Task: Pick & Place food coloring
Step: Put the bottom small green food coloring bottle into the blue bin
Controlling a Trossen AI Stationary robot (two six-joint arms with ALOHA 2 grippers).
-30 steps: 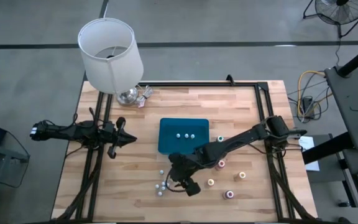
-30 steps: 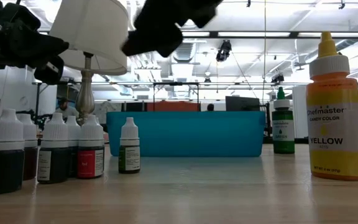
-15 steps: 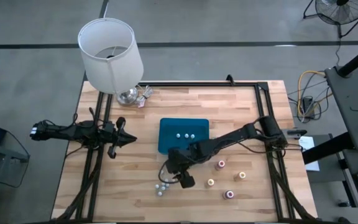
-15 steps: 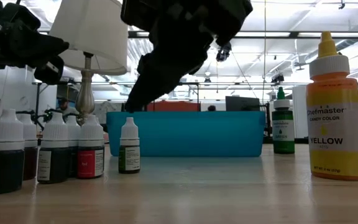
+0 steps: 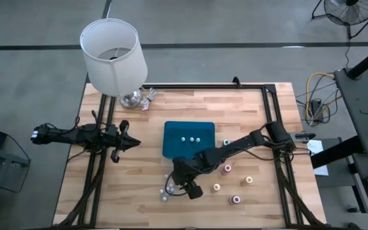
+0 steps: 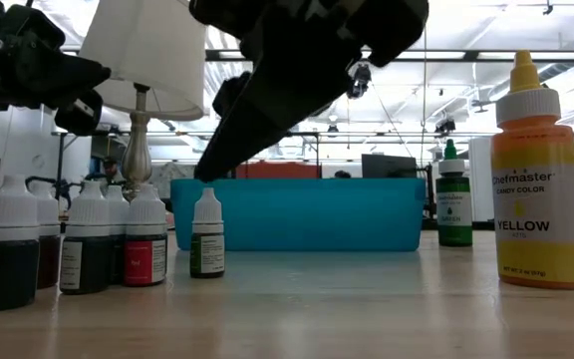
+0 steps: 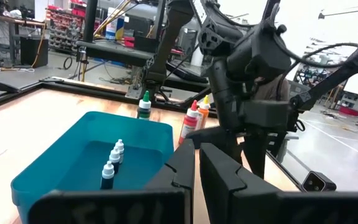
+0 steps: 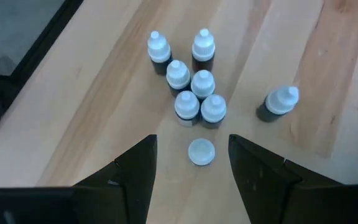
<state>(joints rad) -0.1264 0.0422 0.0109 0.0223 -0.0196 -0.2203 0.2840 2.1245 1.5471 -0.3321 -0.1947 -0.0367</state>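
Note:
The food coloring is a set of tiny dark bottles with white caps. A cluster of them [image 8: 191,93] stands on the wooden table near its front edge [image 5: 165,191]. Three more [image 7: 113,159] stand in the blue tray [image 5: 171,142]. My right gripper [image 8: 192,142] slants down over the cluster, open. One bottle [image 8: 201,151] stands apart from the cluster between its fingers, and I see no touch. In the low view the fingers [image 6: 229,150] hang just above a lone bottle [image 6: 207,235]. My left gripper [image 5: 136,144] waits shut and level at the table's left.
Larger bottles with coloured tops stand right of the gripper: yellow [image 6: 538,179], green [image 6: 454,204] and others [image 5: 227,168], [image 5: 236,200]. Another small bottle [image 8: 277,102] stands beside the cluster. A lamp with a white shade [image 5: 112,54] stands at the far left corner.
My right gripper has come down toward the cluster of small bottles and a little toward the table's left. In the low view it has dropped from the top edge to just above the lone bottle. No bottle has moved.

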